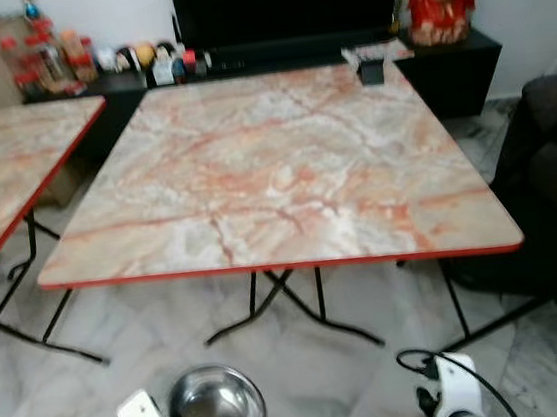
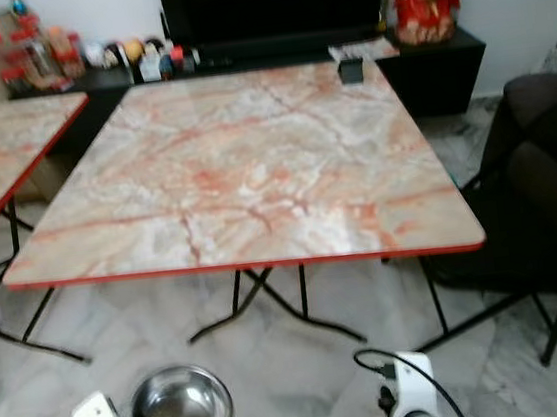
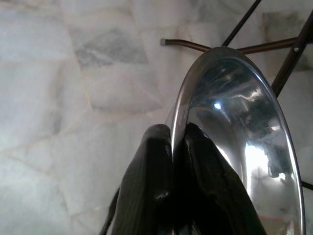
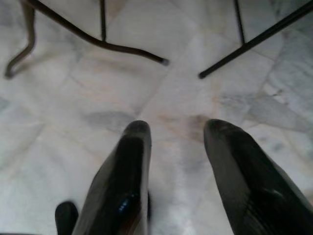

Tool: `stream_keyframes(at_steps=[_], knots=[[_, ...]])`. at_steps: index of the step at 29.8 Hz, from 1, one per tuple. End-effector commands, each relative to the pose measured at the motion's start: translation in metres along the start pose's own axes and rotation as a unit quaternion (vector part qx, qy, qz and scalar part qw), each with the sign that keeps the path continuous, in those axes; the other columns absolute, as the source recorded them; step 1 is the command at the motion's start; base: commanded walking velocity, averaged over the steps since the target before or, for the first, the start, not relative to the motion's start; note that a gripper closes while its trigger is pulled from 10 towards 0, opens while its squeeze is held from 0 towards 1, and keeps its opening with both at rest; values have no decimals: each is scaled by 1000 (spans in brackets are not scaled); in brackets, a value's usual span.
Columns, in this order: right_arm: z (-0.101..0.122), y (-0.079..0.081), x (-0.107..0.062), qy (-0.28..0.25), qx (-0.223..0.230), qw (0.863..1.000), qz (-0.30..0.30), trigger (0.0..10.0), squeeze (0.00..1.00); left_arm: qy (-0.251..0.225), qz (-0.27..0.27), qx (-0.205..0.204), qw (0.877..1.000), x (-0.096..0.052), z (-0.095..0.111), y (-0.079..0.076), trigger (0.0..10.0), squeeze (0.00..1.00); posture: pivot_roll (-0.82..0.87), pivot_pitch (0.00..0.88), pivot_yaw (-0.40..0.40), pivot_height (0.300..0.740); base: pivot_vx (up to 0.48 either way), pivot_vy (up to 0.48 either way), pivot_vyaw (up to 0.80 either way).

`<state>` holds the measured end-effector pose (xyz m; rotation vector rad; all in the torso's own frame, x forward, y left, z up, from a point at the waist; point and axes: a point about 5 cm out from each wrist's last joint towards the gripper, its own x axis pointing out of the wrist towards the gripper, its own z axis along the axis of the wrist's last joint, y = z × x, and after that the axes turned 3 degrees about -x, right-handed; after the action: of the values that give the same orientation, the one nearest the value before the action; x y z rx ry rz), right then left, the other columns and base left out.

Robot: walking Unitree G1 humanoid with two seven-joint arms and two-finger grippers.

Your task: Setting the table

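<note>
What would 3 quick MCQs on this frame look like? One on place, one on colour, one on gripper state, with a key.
1. Where is the steel bowl?
A. on the marble-pattern table
B. held low, above the floor, short of the table's near edge
C. on the TV cabinet

2. What colour is the table's edge trim?
A. red
B. blue
C. white

3. What state is the right gripper in?
A. shut on a bowl
B. shut on a cable
C. open, holding nothing

Key: 1 B, the bowl shows over the floor tiles by the left arm. 2 A, a red band runs along the rim. 3 C, the right wrist view shows floor between the parted fingers, while the left gripper pinches the bowl's rim.
</note>
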<state>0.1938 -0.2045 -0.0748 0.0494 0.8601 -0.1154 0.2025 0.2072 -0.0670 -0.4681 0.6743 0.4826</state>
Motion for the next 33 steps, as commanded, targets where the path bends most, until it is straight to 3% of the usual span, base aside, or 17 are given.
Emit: stream_keyframes(at_steps=[1,17,33], knots=[[2,8,1,-4,2,1000,13,10000,0,-5,8,2,1000,1,4,5,10000,0,-24,0,-10,732,0,0,0],[4,8,2,-2,-3,1000,17,10000,0,-29,-13,-9,999,4,15,-7,10000,0,-17,0,-20,732,0,0,0],[8,11,3,-7,-4,1000,20,10000,0,-23,-29,16,999,4,13,-14,10000,0,-19,0,-17,732,0,0,0]])
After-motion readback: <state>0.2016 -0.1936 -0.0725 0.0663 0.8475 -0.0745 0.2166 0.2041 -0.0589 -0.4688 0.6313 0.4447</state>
